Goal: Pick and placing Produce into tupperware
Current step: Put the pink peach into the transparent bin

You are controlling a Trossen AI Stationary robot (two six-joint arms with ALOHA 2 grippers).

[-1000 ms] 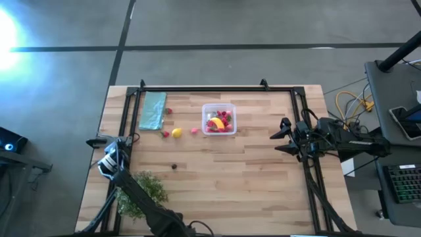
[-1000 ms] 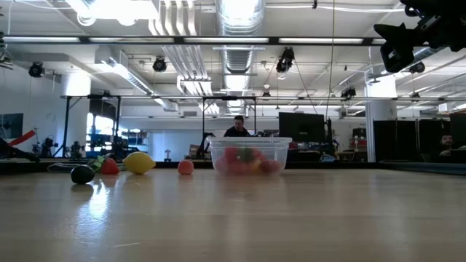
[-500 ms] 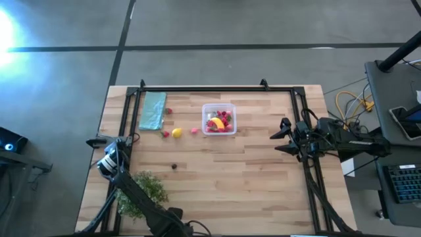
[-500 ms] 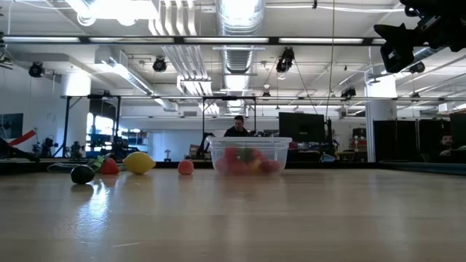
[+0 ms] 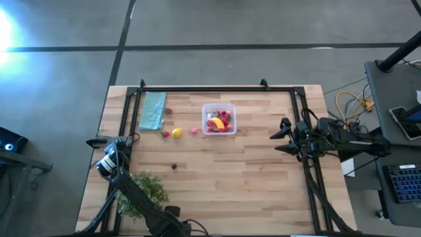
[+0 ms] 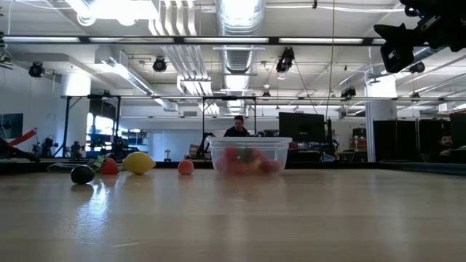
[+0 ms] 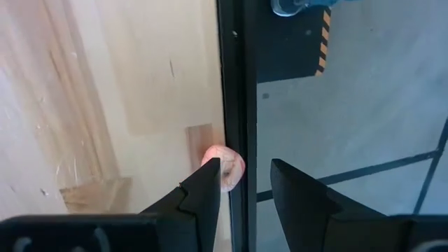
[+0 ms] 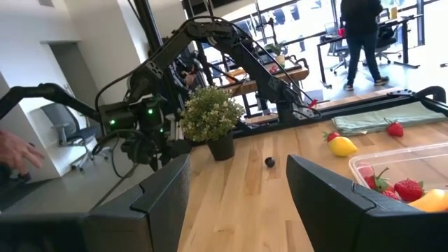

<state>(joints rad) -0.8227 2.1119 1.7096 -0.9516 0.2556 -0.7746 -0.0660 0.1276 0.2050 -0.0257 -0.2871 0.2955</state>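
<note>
High view: lemon (image 5: 176, 133), teal cloth (image 5: 153, 110) beside tupperware (image 5: 219, 119); left gripper (image 5: 103, 165) part open, right gripper (image 5: 281, 136) apart.

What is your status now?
Left gripper part open, at table left edge. Right gripper open, empty. Tupperware part-filled; lemon, dark piece outside. Nothing blocking.

One clear tupperware (image 5: 218, 119) at the table's 12 o'clock; loose produce — one lemon (image 5: 176, 133), one dark piece (image 5: 174, 166), three red or pink berries — at 10 o'clock.
</note>
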